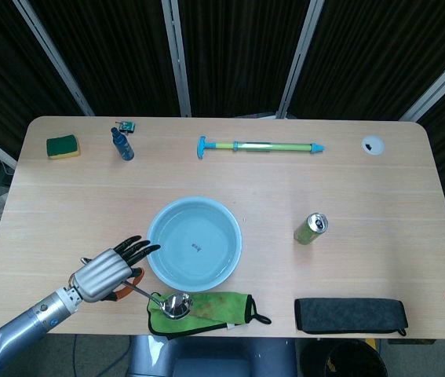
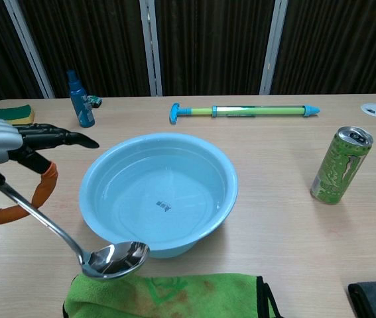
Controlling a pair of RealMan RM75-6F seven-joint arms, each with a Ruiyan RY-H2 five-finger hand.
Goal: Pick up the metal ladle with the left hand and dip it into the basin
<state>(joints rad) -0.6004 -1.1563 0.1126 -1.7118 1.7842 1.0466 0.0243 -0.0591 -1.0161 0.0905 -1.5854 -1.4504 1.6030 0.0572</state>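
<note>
Left robot hand: holds the metal ladle by its handle; the other fingers are stretched forward, toward the basin.
Right robot hand: partly visible at the right edge of the head view.
Ladle position: clear of the table, handle slanting down from the hand, bowl hanging over the far edge of the green cloth, just outside the basin's front-left wall and below its rim.
Basin: mid-table, upright, water inside; rim unobstructed all round.
Done: pick-up judged complete.
Left: raise the ladle bowl over the rim, carry it inward, lower it into the water.
Open room: bare table left of the basin; soda can well apart to the right; spray bottle, sponge and water pump toy lie far back.
Edges: the cloth overhangs the table's front edge, directly beneath the ladle; the basin rim is the nearest obstacle.
</note>
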